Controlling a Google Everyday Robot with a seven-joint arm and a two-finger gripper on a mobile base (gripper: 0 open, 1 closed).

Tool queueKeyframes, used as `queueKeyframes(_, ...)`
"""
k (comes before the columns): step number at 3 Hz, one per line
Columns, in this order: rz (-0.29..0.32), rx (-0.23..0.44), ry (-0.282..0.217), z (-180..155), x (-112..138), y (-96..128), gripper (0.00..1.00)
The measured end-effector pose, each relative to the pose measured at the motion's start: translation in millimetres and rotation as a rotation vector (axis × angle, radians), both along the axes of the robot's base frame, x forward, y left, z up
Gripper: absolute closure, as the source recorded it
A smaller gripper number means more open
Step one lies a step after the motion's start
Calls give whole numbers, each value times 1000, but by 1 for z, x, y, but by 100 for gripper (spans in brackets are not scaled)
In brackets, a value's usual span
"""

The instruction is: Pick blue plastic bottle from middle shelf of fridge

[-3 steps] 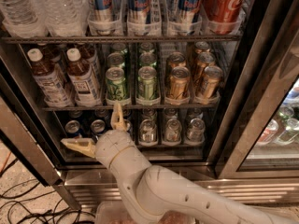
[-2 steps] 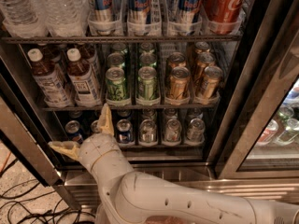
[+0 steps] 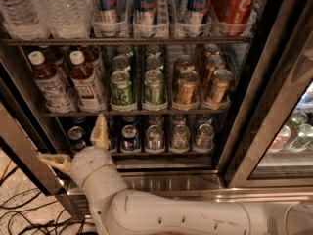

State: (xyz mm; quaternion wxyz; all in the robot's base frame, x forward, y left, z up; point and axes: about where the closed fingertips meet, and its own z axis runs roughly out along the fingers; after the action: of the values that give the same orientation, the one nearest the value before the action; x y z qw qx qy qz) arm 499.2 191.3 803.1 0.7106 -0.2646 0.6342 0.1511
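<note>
**A:** We're at the tall stainless-steel display fridge (image 3: 171,182). The robot's white arm comes in low, and its beige two-finger gripper (image 3: 72,138) sits below the dark wire middle shelf (image 3: 146,112). It's down at the left end, in front of the small blue and silver cans (image 3: 129,137).

**B:** Fingers (image 3: 100,131) splayed wide, one pointing up, one out to the left, nothing between them. I read that as a hand set to straddle a bottle's body.

**A:** And the prize? The small blue plastic bottle (image 3: 88,84), with its dark brown drink, white screw cap and blue-printed white label. It stands at the left end of that middle shelf, above the gripper and apart from it.

**B:** There's a twin bottle (image 3: 49,80) just beside it on the left, and more lined up behind. Clear plastic lane trays keep each drink in file, so the front one sits right at the shelf edge, handy for a reach.

**A:** Orientation?

**B:** Bolt upright: long axis vertical, cap at the top, label facing out. The round green cans (image 3: 121,87) stand close on its right, with the gold cans (image 3: 186,87) further along. Finger room on that side looks tight to me.

**A:** So it needs a rise, then a sideways pinch on the body, I'd judge.
</note>
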Motion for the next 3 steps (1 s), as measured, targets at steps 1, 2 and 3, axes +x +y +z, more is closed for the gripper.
queueKeyframes(1, 43, 17, 26, 3, -2, 27, 0)
queueKeyframes(2, 108, 52, 77, 11, 10, 41, 0)
queueKeyframes(3, 206, 27, 60, 34, 25, 35, 0)
